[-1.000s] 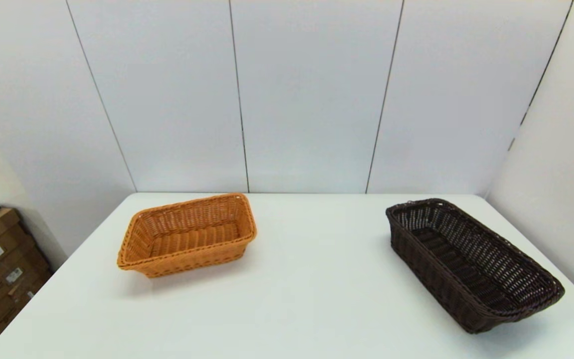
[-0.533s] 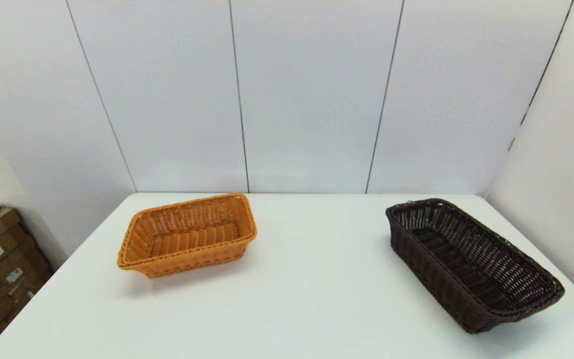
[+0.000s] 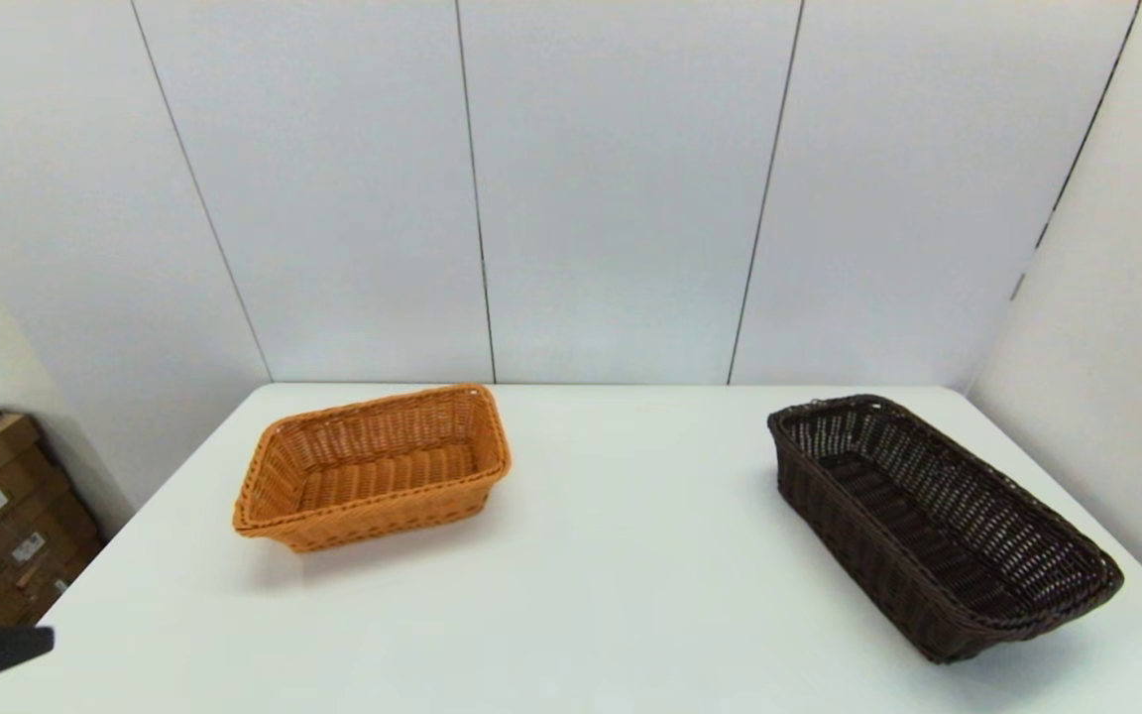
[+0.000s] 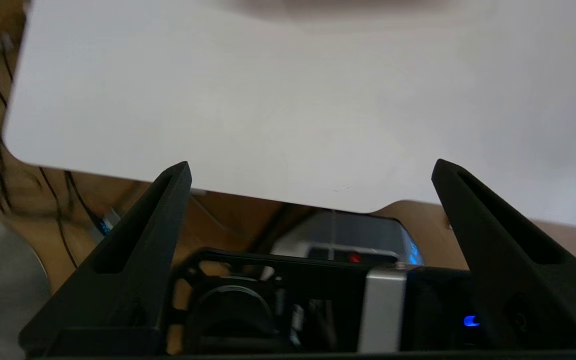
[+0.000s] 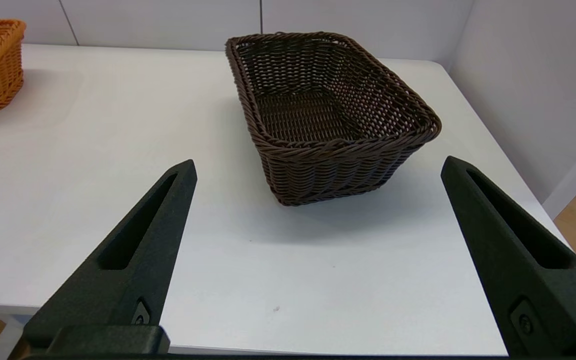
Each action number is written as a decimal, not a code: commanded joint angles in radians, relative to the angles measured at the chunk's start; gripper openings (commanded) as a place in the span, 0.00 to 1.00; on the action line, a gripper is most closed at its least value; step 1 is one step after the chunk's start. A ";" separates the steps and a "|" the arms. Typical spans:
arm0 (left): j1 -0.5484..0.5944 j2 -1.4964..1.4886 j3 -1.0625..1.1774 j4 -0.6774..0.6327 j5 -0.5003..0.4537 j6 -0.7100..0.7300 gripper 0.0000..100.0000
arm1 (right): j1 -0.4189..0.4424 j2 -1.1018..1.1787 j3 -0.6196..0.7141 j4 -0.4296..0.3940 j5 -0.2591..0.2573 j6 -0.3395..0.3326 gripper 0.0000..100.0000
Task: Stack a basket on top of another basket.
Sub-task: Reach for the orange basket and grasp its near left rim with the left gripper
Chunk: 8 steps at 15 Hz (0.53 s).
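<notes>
1. Dark brown wicker, open-weave with a rolled rim: that is the basket [image 3: 938,521] you have to stack the other one on. It sits empty and upright on the tabletop [image 3: 611,595] by the right edge, running from near the far right corner toward the near one.
2. The other basket [image 3: 373,466], orange-tan with a braided rim, sits upright and empty toward the far left of the tabletop, well apart from the dark one. Nothing is stacked yet.
3. You are at the approach step, by my reading. The right gripper [image 5: 318,170] hangs off the near edge with its fingers spread wide and empty, facing the dark basket's short near end.
4. The next move likely calls for bringing the left gripper's fingers over the orange-tan basket's rim so one goes inside the wall and one outside, then closing. The weave may flex, so grip the braided rim rather than the open side.
5. The left gripper [image 4: 310,170] hovers past the near left corner, fingers wide open and holding nothing.
6. The head view shows both baskets whole and the gap between them, but only a dark sliver of the left arm at the near left corner and nothing of the right. The right wrist view alone shows that gripper lined up with the dark basket; the left wrist view shows bare tabletop and no basket.
</notes>
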<state>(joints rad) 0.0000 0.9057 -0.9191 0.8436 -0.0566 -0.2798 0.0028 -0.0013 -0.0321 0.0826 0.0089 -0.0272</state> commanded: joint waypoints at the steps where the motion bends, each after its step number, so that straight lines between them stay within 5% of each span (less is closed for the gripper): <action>1: 0.002 0.513 -0.185 0.028 0.034 -0.266 1.00 | 0.000 0.000 0.000 0.000 0.000 0.000 1.00; 3: 0.006 0.676 -0.201 -0.044 0.144 -0.348 1.00 | 0.000 0.000 0.000 0.000 0.000 0.000 1.00; 8: 0.069 0.851 -0.208 -0.265 0.150 -0.340 1.00 | 0.000 0.000 0.000 0.000 0.000 0.000 1.00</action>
<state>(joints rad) 0.0485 1.6221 -1.1145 0.6504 0.0883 -0.6134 0.0028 -0.0013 -0.0321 0.0826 0.0085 -0.0268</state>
